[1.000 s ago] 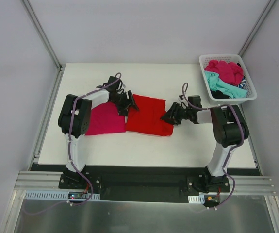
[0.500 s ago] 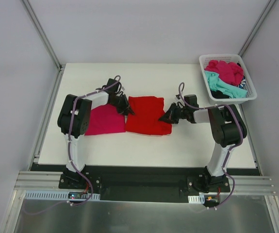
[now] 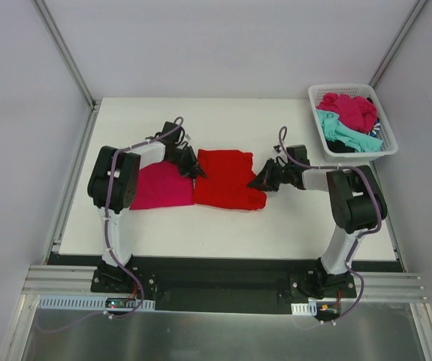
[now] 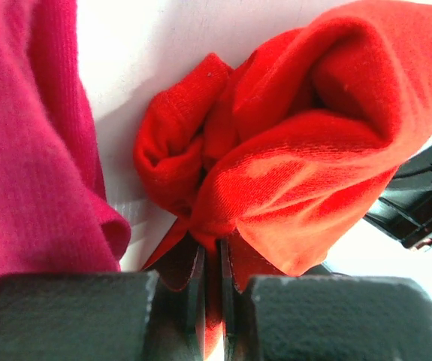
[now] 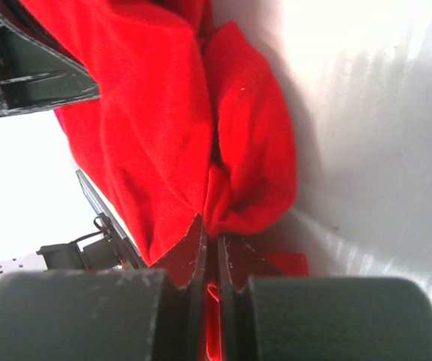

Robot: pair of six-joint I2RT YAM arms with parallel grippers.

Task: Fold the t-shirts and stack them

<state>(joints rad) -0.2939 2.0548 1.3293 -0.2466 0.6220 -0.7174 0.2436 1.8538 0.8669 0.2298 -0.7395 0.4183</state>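
A bright red t-shirt [image 3: 228,179] lies folded on the white table, mid-way between the arms. My left gripper [image 3: 199,171] is shut on its left edge; the wrist view shows red cloth [image 4: 276,150] pinched between the jaws. At the shirt's right edge my right gripper [image 3: 256,180] is shut too, with red fabric [image 5: 170,128] bunched in front of its jaws. A folded magenta-pink t-shirt [image 3: 161,186] lies flat just left of the red one, and shows as pink cloth [image 4: 28,135] in the left wrist view.
A white lattice basket [image 3: 315,95] stands at the back right corner, holding crumpled magenta [image 3: 348,109], teal [image 3: 339,129] and dark shirts. The table's front edge [image 3: 223,257] runs just ahead of the arm bases.
Both grippers closed on the red shirt's left and right edges. The shirt now looks bunched at its sides.
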